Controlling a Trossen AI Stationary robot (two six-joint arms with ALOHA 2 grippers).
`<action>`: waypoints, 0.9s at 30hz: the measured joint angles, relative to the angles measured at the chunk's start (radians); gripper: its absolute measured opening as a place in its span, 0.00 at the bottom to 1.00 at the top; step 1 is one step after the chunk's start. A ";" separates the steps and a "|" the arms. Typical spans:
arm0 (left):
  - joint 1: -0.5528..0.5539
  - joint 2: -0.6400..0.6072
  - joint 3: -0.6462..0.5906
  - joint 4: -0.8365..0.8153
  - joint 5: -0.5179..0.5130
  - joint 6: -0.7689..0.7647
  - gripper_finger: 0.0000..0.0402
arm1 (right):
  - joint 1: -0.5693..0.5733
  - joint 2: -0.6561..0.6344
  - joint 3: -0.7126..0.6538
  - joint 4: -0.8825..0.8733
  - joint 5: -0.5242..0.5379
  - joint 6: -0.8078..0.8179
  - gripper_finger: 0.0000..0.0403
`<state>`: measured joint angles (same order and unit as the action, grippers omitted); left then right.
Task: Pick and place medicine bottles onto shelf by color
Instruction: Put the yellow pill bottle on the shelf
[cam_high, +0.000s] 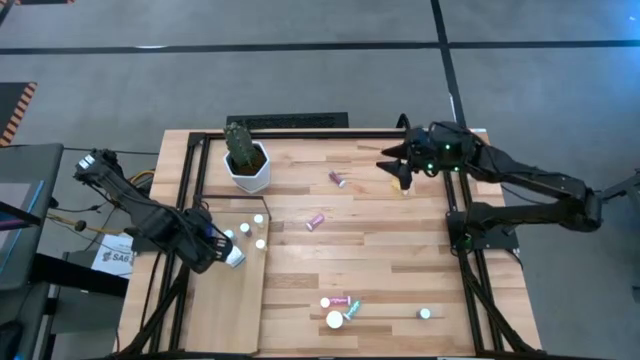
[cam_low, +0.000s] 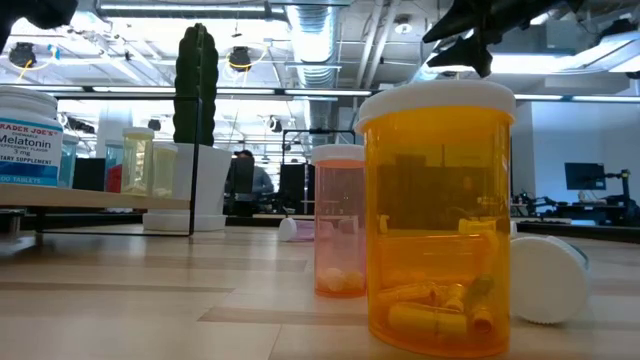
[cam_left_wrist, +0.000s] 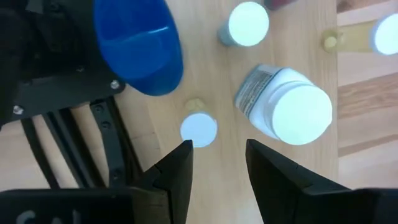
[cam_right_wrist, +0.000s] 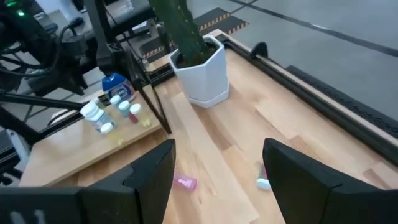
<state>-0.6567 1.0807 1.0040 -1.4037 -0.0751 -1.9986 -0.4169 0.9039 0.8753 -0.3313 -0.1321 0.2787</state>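
Note:
The shelf (cam_high: 220, 310) is a pale board on the table's left side. On its far end stand several medicine bottles: a large white one (cam_left_wrist: 286, 109), a blue one (cam_left_wrist: 140, 46) and small white-capped ones (cam_left_wrist: 199, 129). My left gripper (cam_left_wrist: 217, 168) hangs over them, pointing down, open, with nothing between its fingers. More bottles are on the tabletop: pink ones (cam_high: 338, 179) (cam_high: 315, 221) and an upright amber one (cam_low: 440, 210) near the front edge. My right gripper (cam_right_wrist: 217, 180) is raised over the far right of the table (cam_high: 400, 165), open and holding nothing.
A white hexagonal pot with a cactus (cam_high: 247, 160) stands at the far left, behind the shelf. A dark metal frame (cam_high: 190, 170) edges the table. A pink bottle (cam_low: 340, 220) and a bottle on its side (cam_low: 545, 278) are near the amber one.

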 joint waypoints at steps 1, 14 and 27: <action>0.000 0.000 0.006 -0.004 -0.005 0.001 0.33 | -0.007 0.000 0.000 0.003 0.001 0.000 0.66; 0.000 0.000 0.201 0.011 -0.432 0.128 0.33 | -0.100 0.035 0.092 -0.127 -0.028 0.011 0.66; 0.197 0.001 0.360 0.304 -0.681 0.757 0.33 | -0.251 0.398 0.341 -0.947 0.092 -0.104 0.66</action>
<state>-0.4593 1.0821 1.3636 -1.1000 -0.7560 -1.2411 -0.6680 1.3014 1.2163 -1.2780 -0.0400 0.1745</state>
